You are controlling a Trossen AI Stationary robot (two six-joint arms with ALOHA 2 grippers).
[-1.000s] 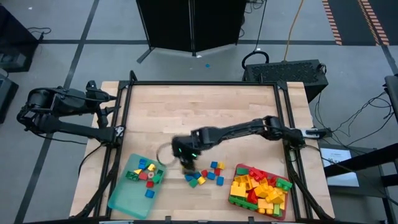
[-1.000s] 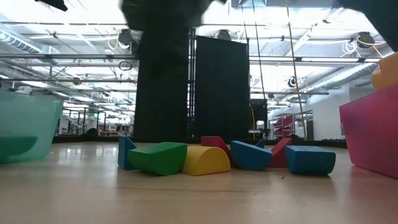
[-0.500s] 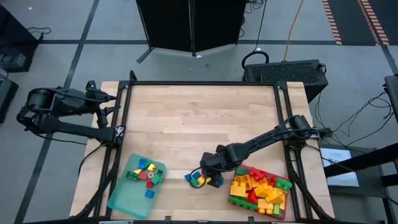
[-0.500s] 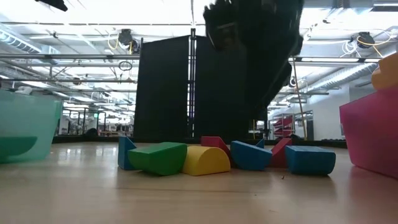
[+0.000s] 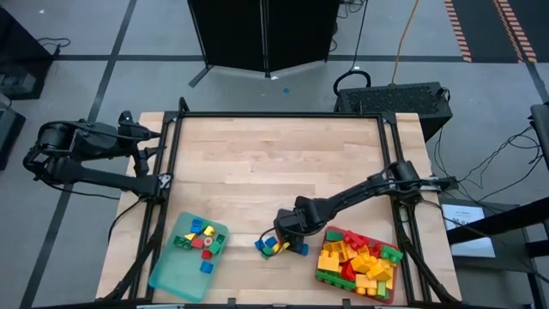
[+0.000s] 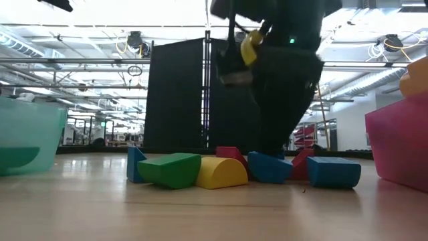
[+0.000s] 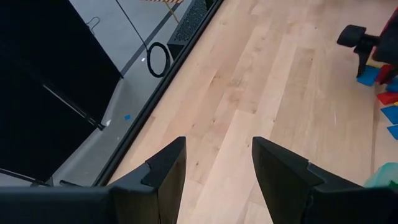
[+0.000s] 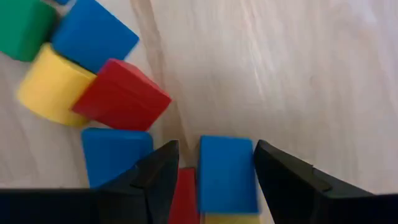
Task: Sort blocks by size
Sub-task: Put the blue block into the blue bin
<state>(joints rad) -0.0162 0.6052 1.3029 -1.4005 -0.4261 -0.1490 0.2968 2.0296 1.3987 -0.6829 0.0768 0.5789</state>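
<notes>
The right gripper hung low over the loose blocks on the desk, between the teal tray and the red tray. Its jaws stood parted astride a blue block, not yet clenched. Next, I reckoned, they must close and carry it off. The left gripper waited, released, at the far left corner.

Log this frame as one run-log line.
right gripper: open, straddling blue block in loose pile | left gripper: open, parked off table's left | teal tray: part-filled, red tray: full
</notes>
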